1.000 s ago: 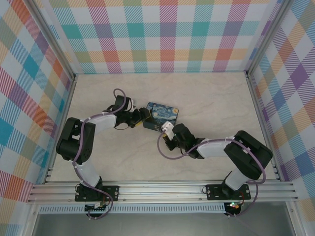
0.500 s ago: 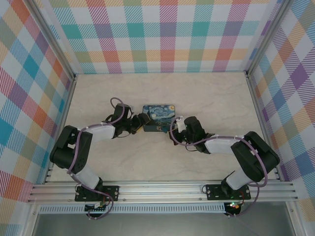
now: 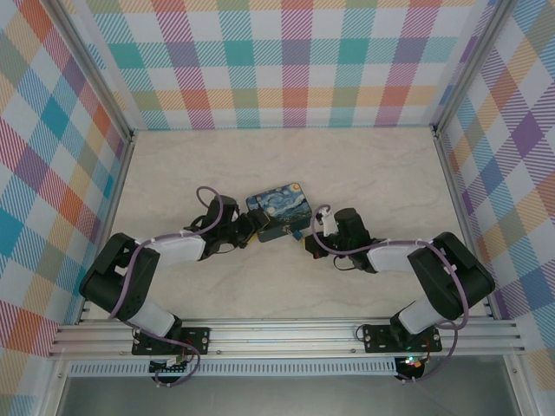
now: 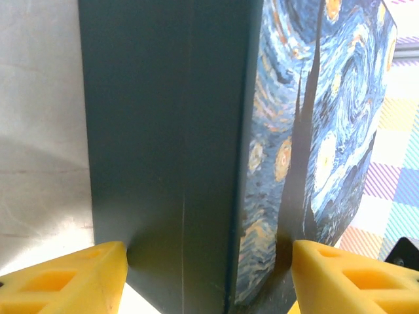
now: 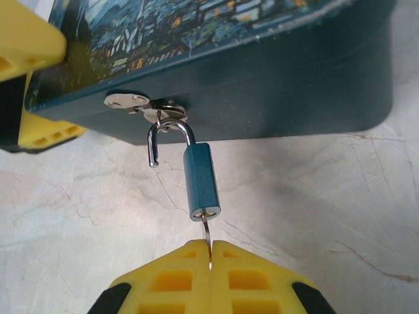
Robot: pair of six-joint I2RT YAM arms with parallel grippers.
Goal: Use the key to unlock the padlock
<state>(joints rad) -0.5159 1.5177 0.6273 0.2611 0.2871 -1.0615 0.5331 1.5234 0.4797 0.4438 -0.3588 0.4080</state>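
The teal padlock (image 5: 201, 180) hangs by its thin silver shackle (image 5: 171, 134) from the hasp (image 5: 141, 103) on the front of the starry-night tin (image 5: 262, 72). The shackle's short leg stands free of the body. The key (image 5: 207, 234) sits in the keyhole at the padlock's near end, and my right gripper (image 5: 210, 252) is shut on its bow. In the top view the right gripper (image 3: 314, 236) is at the tin's front right corner. My left gripper (image 4: 206, 261) clamps the tin (image 4: 170, 131) at its left end, a yellow finger (image 4: 65, 281) pressed on each side.
The tin (image 3: 279, 208) lies skewed on the pale marbled tabletop (image 3: 286, 286) between both arms. Plaid walls stand on three sides, with metal rails (image 3: 286, 334) along the near edge. Open tabletop lies behind and in front of the tin.
The tin has turned, its right end swinging toward the back. My right gripper has moved slightly right with the key and padlock. The left gripper's fingers have narrowed on the tin.
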